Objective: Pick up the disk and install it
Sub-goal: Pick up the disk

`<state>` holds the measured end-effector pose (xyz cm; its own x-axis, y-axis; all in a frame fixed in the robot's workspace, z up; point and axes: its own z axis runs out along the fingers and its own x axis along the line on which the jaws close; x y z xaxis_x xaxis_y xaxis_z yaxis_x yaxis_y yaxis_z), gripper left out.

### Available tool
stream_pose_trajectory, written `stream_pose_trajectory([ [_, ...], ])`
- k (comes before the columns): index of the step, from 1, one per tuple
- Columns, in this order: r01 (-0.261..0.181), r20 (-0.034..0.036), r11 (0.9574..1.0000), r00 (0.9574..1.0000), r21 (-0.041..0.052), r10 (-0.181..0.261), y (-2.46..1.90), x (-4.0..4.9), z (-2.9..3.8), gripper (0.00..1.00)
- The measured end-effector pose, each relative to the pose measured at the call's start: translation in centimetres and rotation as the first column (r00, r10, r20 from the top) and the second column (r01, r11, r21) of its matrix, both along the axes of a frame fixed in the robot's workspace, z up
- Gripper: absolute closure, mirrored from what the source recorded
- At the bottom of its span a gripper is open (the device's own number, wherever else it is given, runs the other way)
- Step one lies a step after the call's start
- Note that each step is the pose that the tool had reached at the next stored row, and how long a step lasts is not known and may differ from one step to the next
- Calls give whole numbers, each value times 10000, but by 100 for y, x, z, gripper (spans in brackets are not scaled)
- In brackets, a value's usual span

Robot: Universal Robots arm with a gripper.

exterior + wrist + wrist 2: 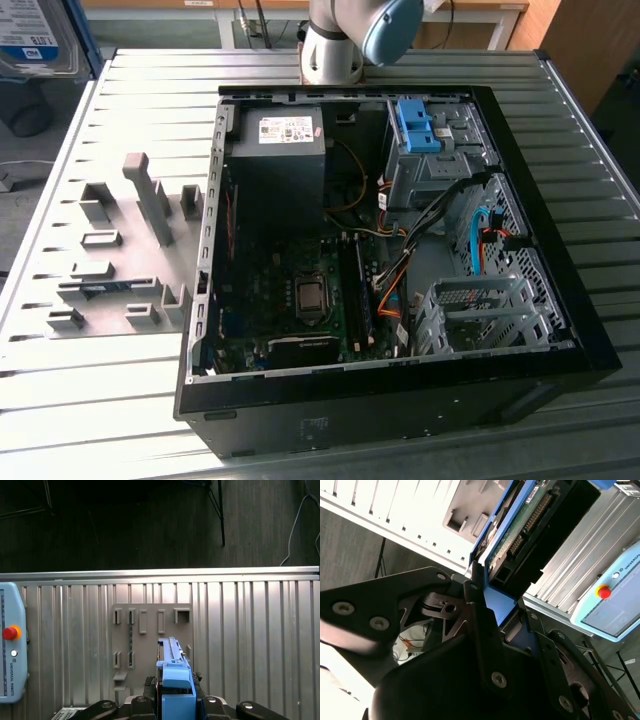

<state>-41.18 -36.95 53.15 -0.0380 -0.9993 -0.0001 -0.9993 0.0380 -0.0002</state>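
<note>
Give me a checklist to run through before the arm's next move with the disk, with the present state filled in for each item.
1. Grip on the disk: ok. The gripper is shut on its blue rail in both wrist views.
2. Disk off the fixture plate: ok. It hangs high above the plate.
3. Computer case open: ok. The side panel is off and the inside is exposed.
4. Free drive cage: cannot tell. The upper cage holds a blue bracket; the lower cage looks empty.
5. Cables clear of the lower cage: cannot tell. They run right beside it.
</note>
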Motion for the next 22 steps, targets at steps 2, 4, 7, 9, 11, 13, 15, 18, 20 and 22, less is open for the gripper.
stream_pose_trajectory([
  [2, 0, 0, 10000, 10000, 0, 0, 0, 38, 0, 64],
  [4, 0, 0, 10000, 10000, 0, 0, 0, 73, 0, 64],
  [7, 0, 0, 10000, 10000, 0, 0, 0, 114, 0, 64],
  [9, 1, 0, 10000, 10000, 0, -1, 0, 138, 0, 64],
  [11, 0, 0, 10000, 10000, 0, 0, 0, 164, 0, 64],
  [13, 0, -1, 10000, 10000, -1, 0, 0, 193, 0, 64],
  [15, 0, 0, 10000, 10000, 0, 0, 0, 222, 0, 64],
  [18, 0, 0, 10000, 10000, 0, 0, 0, 255, 0, 64],
  [20, 0, 0, 10000, 10000, 0, 0, 0, 278, 0, 64],
  [22, 0, 0, 10000, 10000, 0, 0, 0, 300, 0, 64],
])
